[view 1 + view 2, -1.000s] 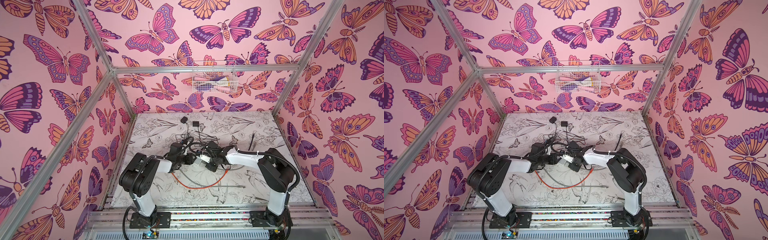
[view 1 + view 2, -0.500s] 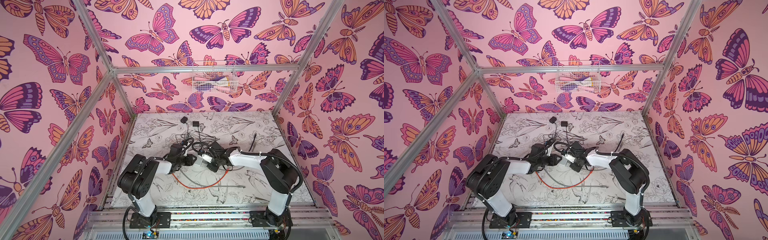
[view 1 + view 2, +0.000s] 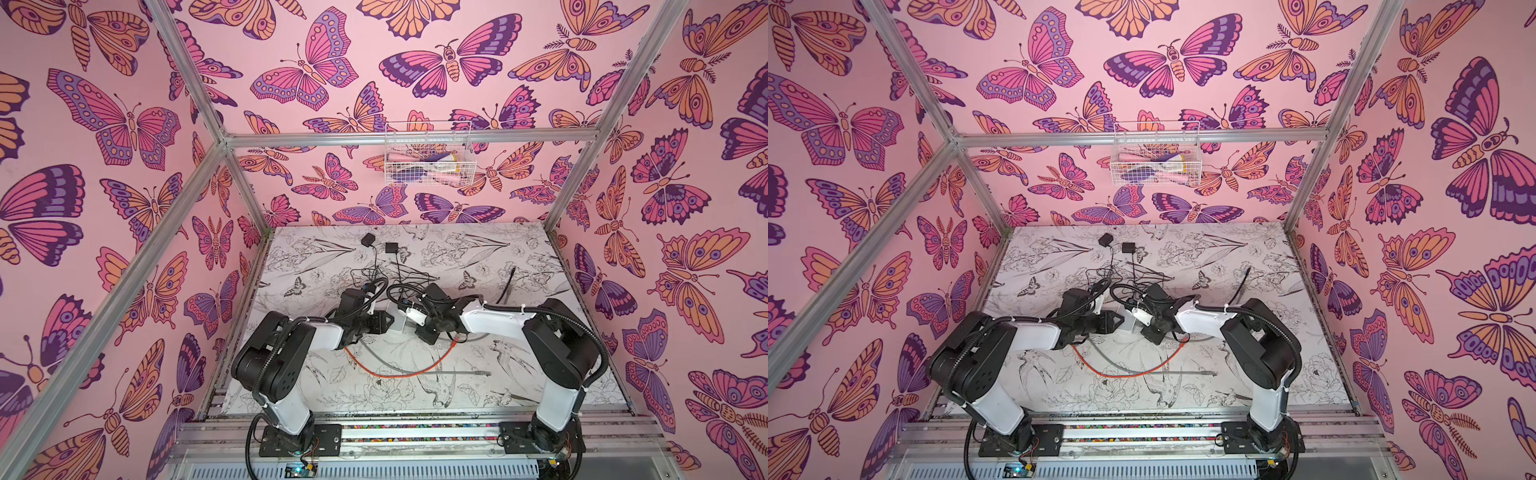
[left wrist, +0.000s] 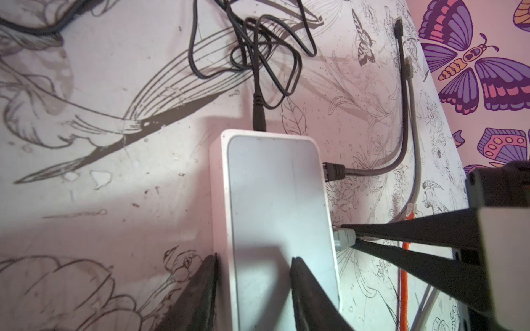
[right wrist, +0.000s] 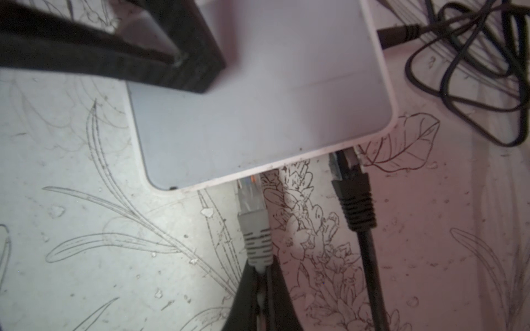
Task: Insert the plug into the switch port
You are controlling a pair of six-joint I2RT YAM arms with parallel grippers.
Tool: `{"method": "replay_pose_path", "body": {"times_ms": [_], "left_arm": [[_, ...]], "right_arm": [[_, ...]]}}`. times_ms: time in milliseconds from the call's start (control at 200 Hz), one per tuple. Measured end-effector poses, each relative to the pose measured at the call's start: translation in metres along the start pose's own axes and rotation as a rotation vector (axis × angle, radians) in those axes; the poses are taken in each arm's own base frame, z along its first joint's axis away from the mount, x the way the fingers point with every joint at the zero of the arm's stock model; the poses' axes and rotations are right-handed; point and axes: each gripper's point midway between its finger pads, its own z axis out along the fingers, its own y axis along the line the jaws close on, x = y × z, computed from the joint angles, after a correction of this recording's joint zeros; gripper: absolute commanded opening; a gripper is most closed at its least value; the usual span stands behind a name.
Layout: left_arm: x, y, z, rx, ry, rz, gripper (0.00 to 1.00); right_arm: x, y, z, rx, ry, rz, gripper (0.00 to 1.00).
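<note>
Grey plug [image 5: 253,229] tip at switch [image 5: 258,100] port | black plug [image 5: 355,197] seated | right end effector [image 5: 259,275] pinching its boot | left end effector [image 4: 253,258] half-open

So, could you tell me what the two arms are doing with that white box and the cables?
The right claw is shut on the tail of the grey plug, whose clear tip sits at the port side of the white switch. I cannot tell whether it is fully seated. The left claw is at the switch's end, fingers apart, one beside its edge and one over its top, apparently steadying it. A black plug already sits in a neighbouring port.
</note>
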Motion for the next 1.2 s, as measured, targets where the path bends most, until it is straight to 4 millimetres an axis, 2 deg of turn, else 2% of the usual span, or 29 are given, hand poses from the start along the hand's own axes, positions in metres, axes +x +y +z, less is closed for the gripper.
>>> {"method": "replay_pose_path", "body": {"times_ms": [170, 371, 646, 746, 912, 1042, 1202], "left_arm": [[-0.010, 0.000, -0.003, 0.011, 0.000, -0.023, 0.51], [-0.030, -0.004, 0.001, 0.023, -0.022, -0.018, 0.49], [-0.020, 0.005, 0.006, 0.006, 0.003, -0.030, 0.47], [-0.013, 0.007, 0.006, 0.003, 0.010, -0.029, 0.50], [-0.012, 0.010, -0.010, 0.035, -0.008, -0.067, 0.54], [-0.035, 0.014, -0.027, 0.053, -0.067, -0.108, 0.55], [-0.057, 0.004, -0.027, 0.094, -0.086, -0.101, 0.53]], "right_arm": [[-0.004, 0.005, 0.001, -0.028, -0.021, -0.001, 0.00], [-0.005, 0.010, 0.002, -0.058, -0.031, -0.002, 0.00], [-0.005, 0.011, 0.003, -0.063, -0.029, -0.001, 0.00], [-0.005, 0.010, 0.003, -0.059, -0.025, -0.001, 0.00], [-0.008, 0.008, 0.004, -0.050, -0.024, -0.004, 0.00], [-0.012, 0.008, 0.006, -0.047, -0.036, -0.008, 0.00], [-0.012, 0.009, 0.006, -0.047, -0.037, -0.009, 0.00]]}}
